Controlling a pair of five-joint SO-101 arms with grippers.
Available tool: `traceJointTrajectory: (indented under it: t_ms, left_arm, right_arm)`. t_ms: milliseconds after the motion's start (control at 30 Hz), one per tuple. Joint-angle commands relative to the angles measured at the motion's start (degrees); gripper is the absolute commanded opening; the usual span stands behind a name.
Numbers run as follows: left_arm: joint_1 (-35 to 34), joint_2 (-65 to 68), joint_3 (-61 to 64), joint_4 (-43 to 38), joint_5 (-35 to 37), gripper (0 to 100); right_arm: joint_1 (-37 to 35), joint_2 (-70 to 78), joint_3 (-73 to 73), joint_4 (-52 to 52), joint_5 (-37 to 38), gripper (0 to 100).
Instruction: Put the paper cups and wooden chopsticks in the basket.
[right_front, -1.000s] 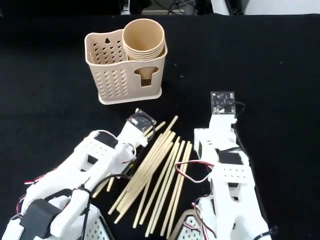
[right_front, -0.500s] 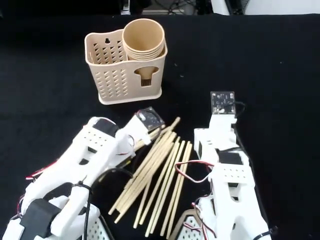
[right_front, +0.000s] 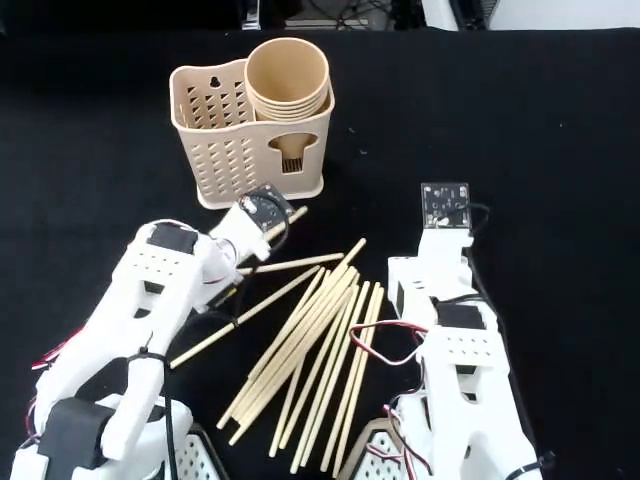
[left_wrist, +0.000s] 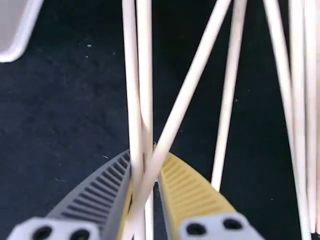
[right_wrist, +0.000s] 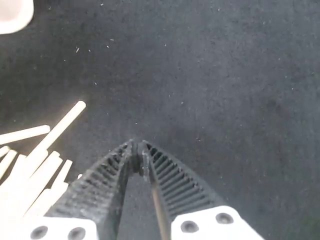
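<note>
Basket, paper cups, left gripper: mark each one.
basket (right_front: 235, 165), high view, perforated front wall.
paper cups (right_front: 287, 72), high view, inside of top cup.
left gripper (left_wrist: 146, 161), left wrist view, between the fingertips clamping chopsticks (left_wrist: 129, 60).

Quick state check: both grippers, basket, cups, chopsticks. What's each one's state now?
left gripper: shut on held chopsticks
right gripper: shut, nothing in it
basket: upright
paper cups: stacked, inside basket
loose chopsticks: piled flat on table
</note>
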Motion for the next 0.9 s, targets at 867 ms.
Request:
traceJointTrajectory:
  t_ms: [867]
  left_arm:
    - [-4.35,-0.18,7.16,-8.53,-0.70,18]
  right_arm:
    - [0.35,-0.75,-0.31,-1.14,0.70,1.2]
